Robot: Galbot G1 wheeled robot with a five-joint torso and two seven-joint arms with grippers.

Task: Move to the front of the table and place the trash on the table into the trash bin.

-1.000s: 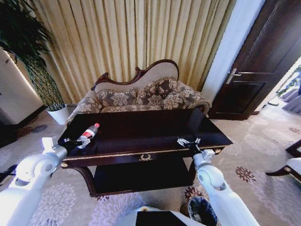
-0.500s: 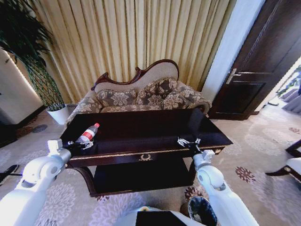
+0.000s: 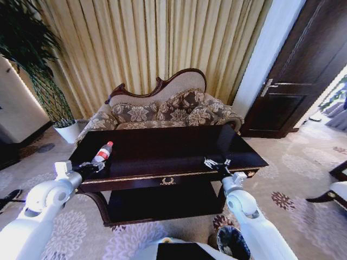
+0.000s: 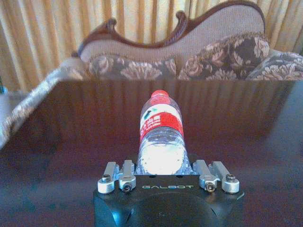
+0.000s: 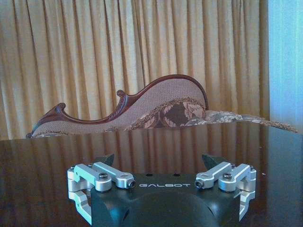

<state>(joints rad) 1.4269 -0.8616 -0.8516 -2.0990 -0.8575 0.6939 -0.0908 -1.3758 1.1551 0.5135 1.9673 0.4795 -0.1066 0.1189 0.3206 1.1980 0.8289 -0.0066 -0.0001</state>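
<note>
Bottle (image 4: 161,137) base hidden between left end effector (image 4: 162,171) fingers, closing on it on the table (image 3: 162,149); label print unreadable. Right end effector (image 5: 161,163) released over table, "GALBOT" legible.

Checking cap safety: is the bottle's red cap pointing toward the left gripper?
No, the bottle lies base-first between the left gripper fingers, cap toward the sofa.

Formal sitting room | carved floral sofa (image 3: 162,111) is the anchor | gold curtains (image 3: 157,43) behind it | glossy table (image 3: 168,149) in front | potted plant (image 3: 38,70) beside | patterned carpet (image 3: 303,184) underfoot
</note>
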